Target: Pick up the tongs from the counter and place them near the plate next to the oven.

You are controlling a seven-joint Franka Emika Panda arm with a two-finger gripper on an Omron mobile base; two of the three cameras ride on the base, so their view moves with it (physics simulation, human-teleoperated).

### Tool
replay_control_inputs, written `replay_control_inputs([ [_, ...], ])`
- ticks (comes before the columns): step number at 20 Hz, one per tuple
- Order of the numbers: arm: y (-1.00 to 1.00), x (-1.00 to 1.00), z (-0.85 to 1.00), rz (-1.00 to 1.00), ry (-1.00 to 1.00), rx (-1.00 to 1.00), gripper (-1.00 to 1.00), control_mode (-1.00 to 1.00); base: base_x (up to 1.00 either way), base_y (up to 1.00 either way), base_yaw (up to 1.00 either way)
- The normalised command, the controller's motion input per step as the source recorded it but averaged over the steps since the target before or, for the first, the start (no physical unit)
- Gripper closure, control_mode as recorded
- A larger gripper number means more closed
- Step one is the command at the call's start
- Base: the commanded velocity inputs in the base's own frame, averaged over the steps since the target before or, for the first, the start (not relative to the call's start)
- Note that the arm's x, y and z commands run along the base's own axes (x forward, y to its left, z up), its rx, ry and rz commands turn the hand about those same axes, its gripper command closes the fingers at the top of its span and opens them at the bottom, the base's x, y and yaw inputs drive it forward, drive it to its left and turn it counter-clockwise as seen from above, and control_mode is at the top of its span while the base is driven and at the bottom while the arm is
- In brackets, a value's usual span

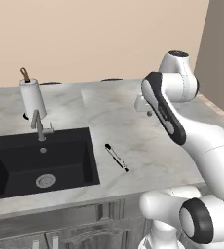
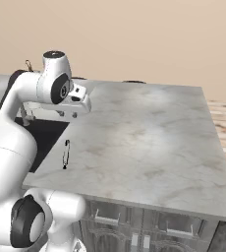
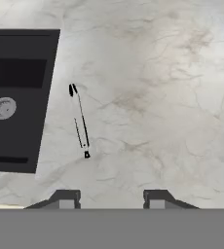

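The tongs [image 1: 116,157] lie flat on the marbled counter [image 1: 148,146], a thin black stick with silvery streaks just right of the sink. They also show near the counter's left edge in the right base view, tongs [image 2: 65,153]. My gripper [image 2: 68,115] hangs above the counter, higher than the tongs and a little beyond them, pointing down. In the hand view the tongs [image 3: 80,121] lie lengthwise, up and left of my gripper [image 3: 111,198], which is open with nothing between its fingers. The blue plate is out of view.
A black sink [image 1: 36,163] with a grey tap [image 1: 40,126] is set into the counter at the left; a paper towel roll [image 1: 32,97] stands behind it. The counter's front edge runs close to the tongs. A broad stretch of counter [image 2: 149,133] spreads to the right.
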Motion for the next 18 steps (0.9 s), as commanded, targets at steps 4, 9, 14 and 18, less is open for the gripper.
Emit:
replay_control_inputs([
  [4, 0.14, 0.0, -0.17, 0.0, 0.08, -0.02, -1.0, -1.0, 0.0, 0.0, 0.0],
  [9, 0.38, 0.07, -0.47, 0.0, 0.17, -0.05, -1.0, -1.0, 0.0, 0.0, 0.0],
  [14, 0.32, 0.07, -0.48, 0.0, 0.11, 0.0, -1.0, -1.0, 0.0, 0.0, 0.0],
  [18, 0.34, 0.0, -0.45, 0.0, 0.02, 0.0, -1.0, -1.0, 0.0, 0.0, 0.0],
])
